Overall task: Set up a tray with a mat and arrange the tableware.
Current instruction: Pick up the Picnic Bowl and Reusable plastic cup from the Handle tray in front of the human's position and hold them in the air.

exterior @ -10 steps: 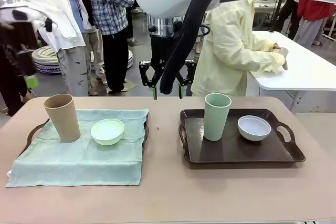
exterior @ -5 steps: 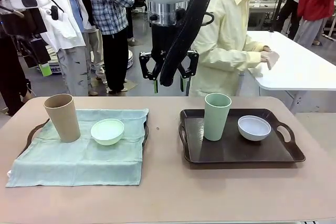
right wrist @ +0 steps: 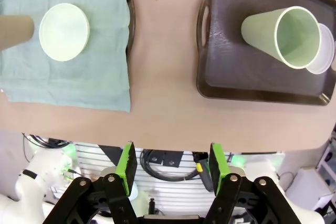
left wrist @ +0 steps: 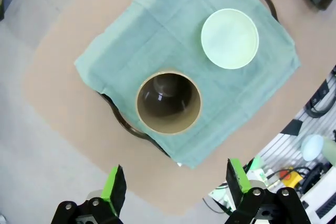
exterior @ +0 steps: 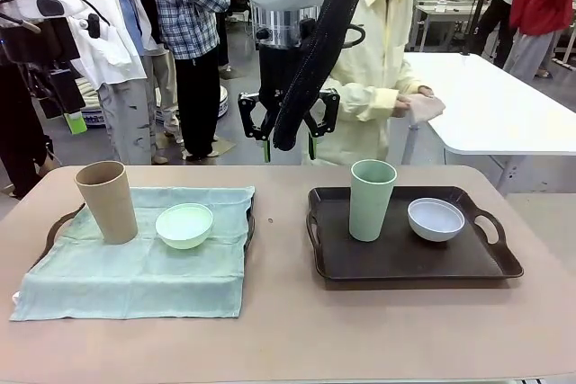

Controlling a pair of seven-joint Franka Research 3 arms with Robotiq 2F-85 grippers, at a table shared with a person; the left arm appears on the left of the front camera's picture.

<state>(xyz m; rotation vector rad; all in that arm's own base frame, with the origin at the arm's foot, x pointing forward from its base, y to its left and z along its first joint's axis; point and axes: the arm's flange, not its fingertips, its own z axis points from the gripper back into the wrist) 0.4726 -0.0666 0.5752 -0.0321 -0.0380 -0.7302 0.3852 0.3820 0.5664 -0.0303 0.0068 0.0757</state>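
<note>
A tan tumbler point(exterior: 106, 201) and a mint green bowl point(exterior: 184, 225) stand on a green mat point(exterior: 135, 267) that covers the left tray point(exterior: 54, 227). On the bare dark tray point(exterior: 409, 258) at the right stand a sage green tumbler point(exterior: 372, 200) and a pale bowl point(exterior: 436, 218). My left gripper point(exterior: 63, 101) hangs open high above the table's left edge, over the tan tumbler point(left wrist: 169, 102). The right gripper point(exterior: 289, 146) is open and empty, high over the table's far middle, looking down on both trays point(right wrist: 236, 77).
A person in a yellow coat point(exterior: 378, 87) stands behind the table at a white table point(exterior: 504, 105), hands on something pale. Other people stand at the back left. Bare tabletop point(exterior: 288, 330) runs between the trays and along the near edge.
The left gripper has moved up and a little to the right. The right gripper has risen slightly. The person in yellow has turned and moved their hands along the white table.
</note>
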